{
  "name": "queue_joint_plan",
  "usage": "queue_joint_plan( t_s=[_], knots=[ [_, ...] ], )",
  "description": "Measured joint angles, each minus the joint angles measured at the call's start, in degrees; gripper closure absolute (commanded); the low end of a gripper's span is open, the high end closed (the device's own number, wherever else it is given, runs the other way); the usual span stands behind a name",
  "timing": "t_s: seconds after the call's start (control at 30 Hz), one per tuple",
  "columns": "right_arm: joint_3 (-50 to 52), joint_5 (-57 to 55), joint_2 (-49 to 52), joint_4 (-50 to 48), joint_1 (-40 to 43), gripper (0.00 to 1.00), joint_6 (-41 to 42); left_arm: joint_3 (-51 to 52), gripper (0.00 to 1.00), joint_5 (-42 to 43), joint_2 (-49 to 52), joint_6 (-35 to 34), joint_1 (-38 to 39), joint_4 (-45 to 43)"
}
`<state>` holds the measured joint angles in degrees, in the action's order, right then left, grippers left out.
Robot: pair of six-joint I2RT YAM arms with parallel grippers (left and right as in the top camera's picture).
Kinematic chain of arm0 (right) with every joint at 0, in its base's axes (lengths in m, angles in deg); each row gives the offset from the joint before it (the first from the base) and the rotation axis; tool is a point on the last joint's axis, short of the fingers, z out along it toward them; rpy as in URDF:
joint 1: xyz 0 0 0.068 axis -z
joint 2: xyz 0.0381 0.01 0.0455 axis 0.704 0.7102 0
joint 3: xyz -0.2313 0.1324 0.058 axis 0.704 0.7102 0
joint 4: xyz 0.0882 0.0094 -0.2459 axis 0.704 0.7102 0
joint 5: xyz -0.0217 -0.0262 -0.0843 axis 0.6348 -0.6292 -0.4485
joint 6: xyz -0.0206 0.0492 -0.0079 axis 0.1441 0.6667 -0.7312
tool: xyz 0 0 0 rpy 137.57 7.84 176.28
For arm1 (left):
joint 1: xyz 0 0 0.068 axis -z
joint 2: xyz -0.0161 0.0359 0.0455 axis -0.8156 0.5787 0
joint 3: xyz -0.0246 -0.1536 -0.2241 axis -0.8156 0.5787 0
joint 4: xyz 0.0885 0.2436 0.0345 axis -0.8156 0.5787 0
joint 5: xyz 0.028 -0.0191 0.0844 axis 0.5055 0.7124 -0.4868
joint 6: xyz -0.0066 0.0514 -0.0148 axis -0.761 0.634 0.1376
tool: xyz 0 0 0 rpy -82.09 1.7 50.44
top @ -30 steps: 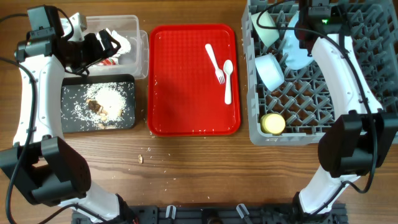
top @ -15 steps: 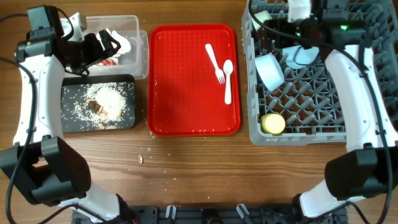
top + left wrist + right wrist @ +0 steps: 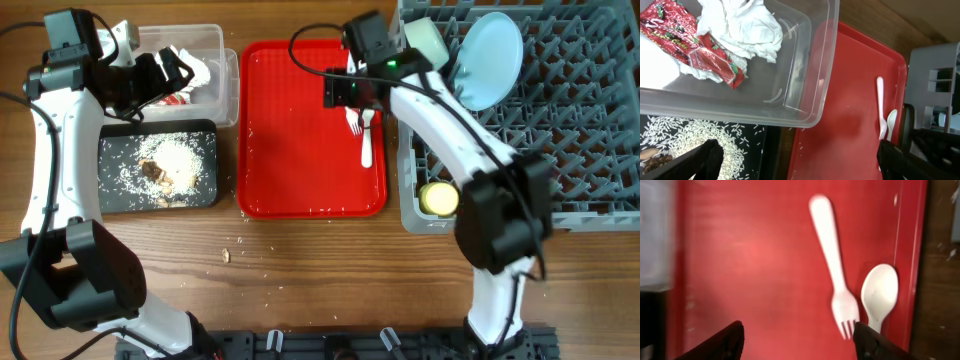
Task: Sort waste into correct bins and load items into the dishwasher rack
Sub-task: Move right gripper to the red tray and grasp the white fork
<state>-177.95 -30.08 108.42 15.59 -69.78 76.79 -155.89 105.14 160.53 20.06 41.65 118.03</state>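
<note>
My right gripper is open and empty, low over the red tray. The white fork and spoon lie side by side on the tray, just ahead of its right finger. The pale blue plate stands in the grey rack beside the pale green bowl; the yellow cup sits at the rack's near left corner. The pale blue bowl is hidden under my right arm. My left gripper is open over the clear tub, which holds the napkin and wrapper.
The black tray in front of the tub holds rice scraps with brown bits. A few crumbs lie on the wooden table in front of the red tray. My right arm stretches across the rack's left edge.
My right arm swung left from the rack to over the red tray, leaving the blue plate standing in the rack. The left arm has not moved.
</note>
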Motion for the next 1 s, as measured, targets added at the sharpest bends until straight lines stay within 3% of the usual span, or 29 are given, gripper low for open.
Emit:
queue_joint_plan(
  t_s=[0.5, 0.67, 0.87, 1.0],
  knots=[
    [0.0, -3.85, 7.43, -1.42, 0.07, 0.4, 5.77, 0.0, 0.0, 0.02, 0.0, 0.0, 0.0, 0.0],
    [0.0, -4.02, 9.01, -2.05, 0.07, 0.49, 7.5, 0.0, 0.0, 0.0, 0.0, 0.0, 0.0, 0.0],
    [0.0, -3.69, 9.33, -1.79, 0.07, 0.73, 9.68, 0.0, 0.0, 0.0, 0.0, 0.0, 0.0, 0.0],
    [-0.07, -2.6, 9.42, -1.07, 0.07, 0.82, 10.78, 0.0, 0.0, 0.0, 0.0, 0.0, 0.0, 0.0]
  ],
)
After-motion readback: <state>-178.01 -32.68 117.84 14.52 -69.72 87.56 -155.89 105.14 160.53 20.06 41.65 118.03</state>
